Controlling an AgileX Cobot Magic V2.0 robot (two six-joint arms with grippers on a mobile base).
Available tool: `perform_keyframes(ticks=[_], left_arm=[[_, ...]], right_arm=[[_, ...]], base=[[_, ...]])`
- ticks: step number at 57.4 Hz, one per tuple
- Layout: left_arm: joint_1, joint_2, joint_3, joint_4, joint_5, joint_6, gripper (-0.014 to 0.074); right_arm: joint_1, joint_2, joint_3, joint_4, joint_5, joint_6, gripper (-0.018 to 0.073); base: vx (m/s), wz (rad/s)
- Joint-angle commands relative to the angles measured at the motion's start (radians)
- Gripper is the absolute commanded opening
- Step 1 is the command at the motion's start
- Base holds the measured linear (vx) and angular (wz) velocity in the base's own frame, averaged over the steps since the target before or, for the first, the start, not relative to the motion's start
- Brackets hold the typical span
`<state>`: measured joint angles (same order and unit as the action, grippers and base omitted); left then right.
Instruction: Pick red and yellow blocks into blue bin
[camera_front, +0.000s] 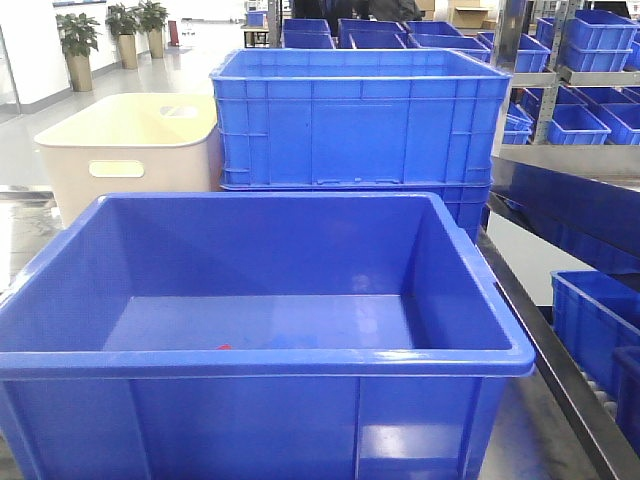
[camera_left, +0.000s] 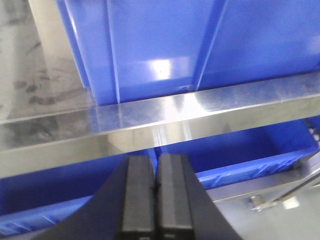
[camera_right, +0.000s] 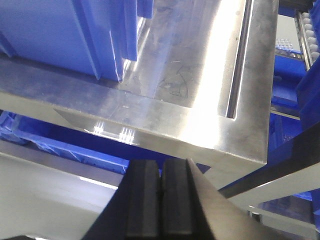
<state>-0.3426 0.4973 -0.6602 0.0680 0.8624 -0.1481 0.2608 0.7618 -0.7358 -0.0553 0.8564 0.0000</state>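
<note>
The blue bin (camera_front: 270, 358) fills the foreground of the front view, open and smooth-walled. A thin red sliver (camera_front: 222, 347) shows on its floor just over the near rim; it looks like the red block, mostly hidden. The yellow block is out of view. Neither gripper appears in the front view. My left gripper (camera_left: 156, 159) is shut with nothing between its pads, below the steel table edge (camera_left: 150, 117), with the bin's outer wall (camera_left: 160, 40) above. My right gripper (camera_right: 161, 162) is also shut and empty, below the table corner (camera_right: 200, 100), with the bin's corner (camera_right: 45, 30) at upper left.
Ribbed blue crates (camera_front: 360, 120) are stacked behind the bin, and a beige tub (camera_front: 130, 150) stands at back left. A rack at the right holds more blue crates (camera_front: 590, 310). Another blue crate (camera_left: 250, 150) sits under the table.
</note>
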Motion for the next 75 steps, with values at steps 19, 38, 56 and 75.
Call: perform_keyframes(ticks=[19, 38, 56, 75], left_arm=[[-0.003, 0.010, -0.024, 0.005, -0.087, 0.044, -0.0008], [-0.003, 0.010, -0.024, 0.005, -0.087, 0.044, -0.0006], [0.087, -0.089, 0.071, 0.023, -0.248, 0.078, -0.0006], [0.298, -0.383, 0.440, -0.058, -0.674, 0.086, -0.0006]], right_arm=[[-0.002, -0.005, -0.028, -0.016, -0.022, -0.020, -0.0013], [-0.002, -0.005, -0.028, -0.016, -0.024, -0.020, -0.0010], [-0.002, -0.005, -0.028, -0.017, -0.024, -0.020, -0.0010], [-0.002, -0.005, -0.028, -0.016, -0.024, -0.020, -0.0010]], base=[[0.00, 0.00], [0.00, 0.00], [0.00, 0.00], [0.00, 0.00]])
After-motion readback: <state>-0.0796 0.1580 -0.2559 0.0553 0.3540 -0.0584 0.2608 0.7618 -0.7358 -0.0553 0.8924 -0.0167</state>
